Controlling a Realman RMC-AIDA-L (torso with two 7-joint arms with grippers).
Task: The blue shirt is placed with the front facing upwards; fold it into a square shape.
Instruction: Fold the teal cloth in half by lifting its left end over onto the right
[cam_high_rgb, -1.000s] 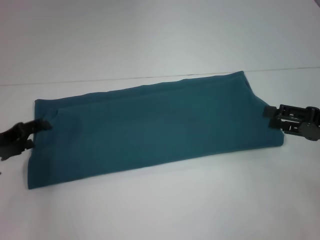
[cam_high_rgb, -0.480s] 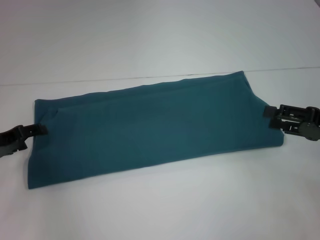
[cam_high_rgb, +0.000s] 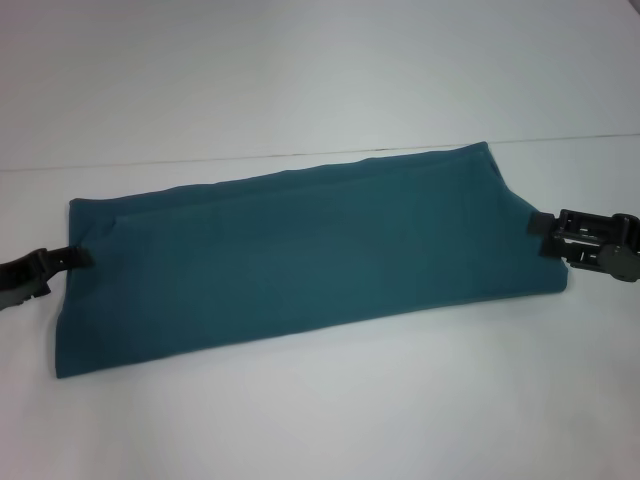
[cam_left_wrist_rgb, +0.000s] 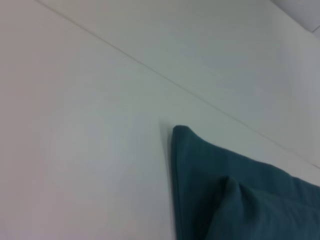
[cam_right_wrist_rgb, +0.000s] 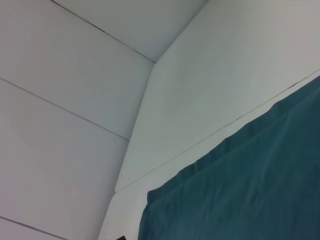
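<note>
Blue shirt (cam_high_rgb: 300, 260): already folded into a long, narrow band lying flat on the white table (cam_high_rgb: 300, 420), plain side up, no lettering or collar showing.
Near edge: the band's long front edge runs from the low left corner, nearest the robot, up and away toward the right.
Long axis: left to right across the head view, tilted so the right end lies farther off; both short ends face a gripper.
Left gripper (cam_high_rgb: 75, 258): at the left short end, its tip touching the cloth edge about halfway along that end; whether the fingers are spread or pinching cannot be told.
Right gripper (cam_high_rgb: 542, 228): at the right short end, tip meeting the cloth edge; the fingers are partly open.
Coming move, as a judgement: one short end has to be carried over the other along the long axis; each arm is equally close to its own end.
Cloth: soft, matte knit, limp, with faint creases; layers at the left end show a small raised fold in the left wrist view (cam_left_wrist_rgb: 235, 200).
Far edge: slightly wavy, doubled hem line.
Beyond: a thin seam crosses the table behind the shirt.
</note>
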